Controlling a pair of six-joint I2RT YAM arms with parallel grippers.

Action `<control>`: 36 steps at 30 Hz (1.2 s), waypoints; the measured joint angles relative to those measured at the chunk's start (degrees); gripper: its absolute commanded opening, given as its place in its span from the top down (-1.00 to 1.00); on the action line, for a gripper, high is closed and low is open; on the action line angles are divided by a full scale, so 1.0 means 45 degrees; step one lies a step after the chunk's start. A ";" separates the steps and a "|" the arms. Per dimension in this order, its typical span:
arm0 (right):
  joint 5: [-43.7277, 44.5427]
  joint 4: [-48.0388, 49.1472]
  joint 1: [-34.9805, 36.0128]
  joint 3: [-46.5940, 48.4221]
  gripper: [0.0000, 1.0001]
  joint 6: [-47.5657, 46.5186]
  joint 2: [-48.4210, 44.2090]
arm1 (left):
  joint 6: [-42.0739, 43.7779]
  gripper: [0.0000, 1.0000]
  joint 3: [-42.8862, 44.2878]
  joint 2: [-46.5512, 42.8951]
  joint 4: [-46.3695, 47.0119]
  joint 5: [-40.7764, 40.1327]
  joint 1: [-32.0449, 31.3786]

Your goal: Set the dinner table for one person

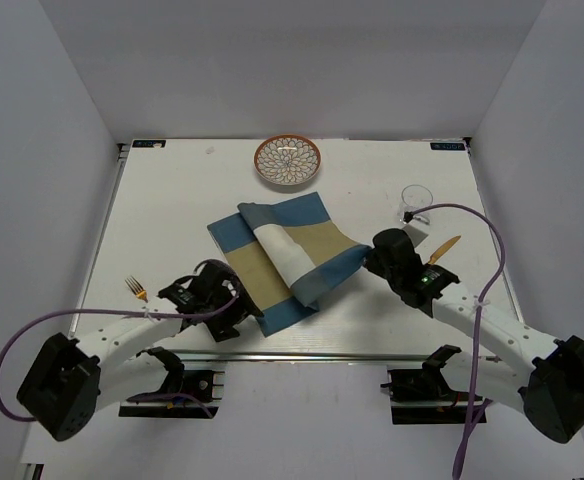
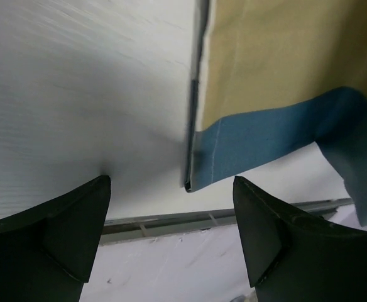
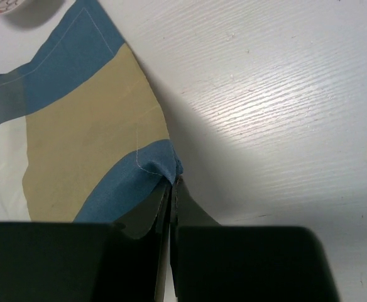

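Seen from above, a white dinner table fills the middle of the scene. It is a broad flat top with a metal rail along its near edge, and 2 robot arms reach onto it from that side. Near the table's centre lies a placemat striped in blue, tan and white, lying crooked and folded over on itself. A patterned plate sits at the far edge, just beyond the placemat. A clear glass stands to the right, with a gold-coloured knife lying near it. A gold-coloured fork lies to the left, well apart from the placemat.

The right gripper has its 2 fingers pressed together on the placemat's right blue corner, and the cloth puckers at the pinch. The left gripper is spread wide and clamps nothing. The placemat's near blue corner sits just ahead of the gap between its fingertips.

The table itself looks rigid, heavy and fixed, so it is something to work on rather than take hold of. Its smooth top will probably let cloth slide easily. The placemat looks light and limp, and pulled by 1 corner it would likely bunch. Holding 2 corners and drawing them apart seems the surest way to spread it flat. The plate and glass look breakable and would need a gentle hold at the rim.
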 measured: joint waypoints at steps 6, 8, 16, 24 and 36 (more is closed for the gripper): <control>-0.0044 -0.0087 -0.0267 0.0000 1.00 -0.0092 -0.0651 | -0.1821 -0.77 0.1039 0.1685 0.0151 -0.1311 -0.2161; -0.0073 -0.0102 -0.0345 -0.0005 1.00 -0.0146 -0.0801 | -0.2263 -0.74 0.1622 0.2501 0.0097 -0.1613 -0.2754; -0.0359 -0.0121 -0.0656 -0.0330 1.00 -0.0539 -0.1375 | -0.3531 -0.05 0.2176 0.3662 0.0627 -0.2259 -0.3929; -0.0860 -0.0121 -0.0967 -0.0442 1.00 -0.0806 -0.1574 | -0.4250 1.00 0.2025 0.4167 0.1010 -0.2482 -0.4352; -0.3483 0.0559 -0.1137 -0.0597 1.00 -0.2176 -0.3152 | -0.1729 1.00 0.3842 0.3410 -0.1064 -0.4707 -0.4235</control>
